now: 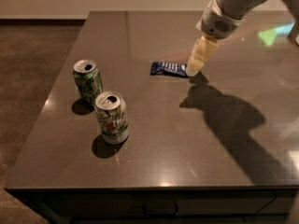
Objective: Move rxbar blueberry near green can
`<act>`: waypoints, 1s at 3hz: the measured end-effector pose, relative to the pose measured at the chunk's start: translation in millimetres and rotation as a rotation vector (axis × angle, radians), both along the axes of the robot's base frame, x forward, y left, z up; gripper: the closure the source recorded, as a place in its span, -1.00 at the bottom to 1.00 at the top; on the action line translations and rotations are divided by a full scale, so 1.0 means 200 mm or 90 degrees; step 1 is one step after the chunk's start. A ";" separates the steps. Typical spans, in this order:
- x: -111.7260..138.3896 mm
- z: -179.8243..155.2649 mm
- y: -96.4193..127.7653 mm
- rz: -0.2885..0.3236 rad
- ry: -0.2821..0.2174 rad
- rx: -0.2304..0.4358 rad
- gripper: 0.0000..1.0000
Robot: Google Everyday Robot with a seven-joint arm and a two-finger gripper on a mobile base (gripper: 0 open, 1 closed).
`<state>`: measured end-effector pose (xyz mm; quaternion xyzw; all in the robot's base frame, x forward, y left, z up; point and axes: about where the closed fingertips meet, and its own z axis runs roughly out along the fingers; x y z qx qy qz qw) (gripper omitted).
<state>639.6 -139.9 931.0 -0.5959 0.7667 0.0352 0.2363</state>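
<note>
The dark table (154,167) bears everything; the arm (233,3) slants down from the upper right; its gripper (193,69) hangs over the rxbar blueberry (168,69) at its right end, wide open; the green can (88,80) stands well apart at the left; the bar lies flat, long axis left-right.

The scene is dim and warm-toned, lit from above. The gripper (192,70), right of centre just beside the rxbar blueberry (168,68), throws a broad dark shadow toward the lower right across the glossy tabletop (154,139). The green can (87,80) and whitish can (112,118) cast short shadows toward the lower left. A greenish glare patch sits at upper right.
</note>
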 end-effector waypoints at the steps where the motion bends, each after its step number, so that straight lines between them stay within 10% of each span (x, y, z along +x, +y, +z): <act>1: 0.15 -0.13 0.08 0.006 0.021 0.014 -1.00; 3: 0.27 -0.35 0.20 0.021 0.058 0.026 -1.00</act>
